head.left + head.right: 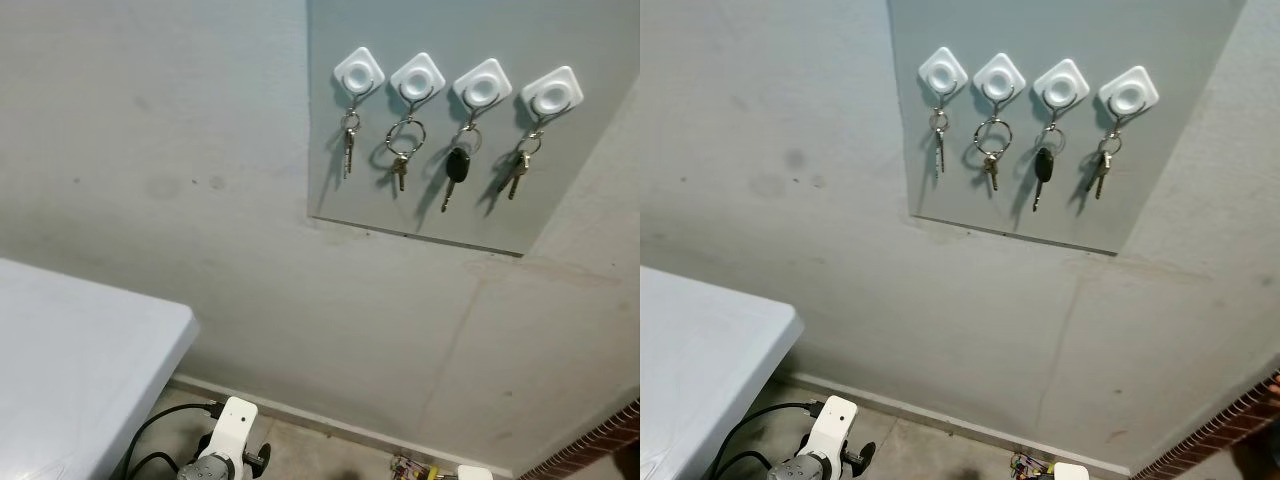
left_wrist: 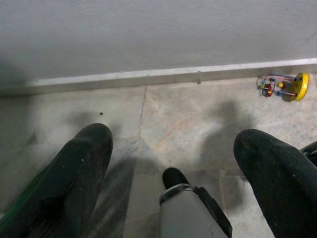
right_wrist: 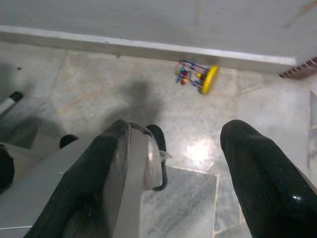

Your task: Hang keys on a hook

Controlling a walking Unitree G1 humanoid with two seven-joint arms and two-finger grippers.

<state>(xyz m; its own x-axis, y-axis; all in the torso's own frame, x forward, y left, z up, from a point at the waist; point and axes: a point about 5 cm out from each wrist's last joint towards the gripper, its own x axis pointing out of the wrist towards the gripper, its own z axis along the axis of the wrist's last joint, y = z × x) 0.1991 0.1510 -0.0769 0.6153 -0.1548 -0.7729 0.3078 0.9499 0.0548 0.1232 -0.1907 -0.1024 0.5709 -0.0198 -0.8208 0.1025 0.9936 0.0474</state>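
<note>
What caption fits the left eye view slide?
Four white hooks on a grey wall panel, each already holding keys.

Four key sets hung on four white diamond-set wall hooks, grey panel.
L to R: white square plastic hook 1 point(image 1: 358, 72) w/ small silver key bunch point(image 1: 349, 143), hanging straight; hook 2 point(image 1: 417, 77) w/ large silver ring and brass-toned key point(image 1: 403, 152); hook 3 point(image 1: 482, 84) w/ black-headed car key point(image 1: 456, 170), blade pointing down, slightly tilted; hook 4 point(image 1: 552, 93) w/ silver/brass key pair point(image 1: 518, 170), tilted. All hooks in one row on the flat grey wall panel point(image 1: 580, 190), each occupied, keys apart from one another.
</note>
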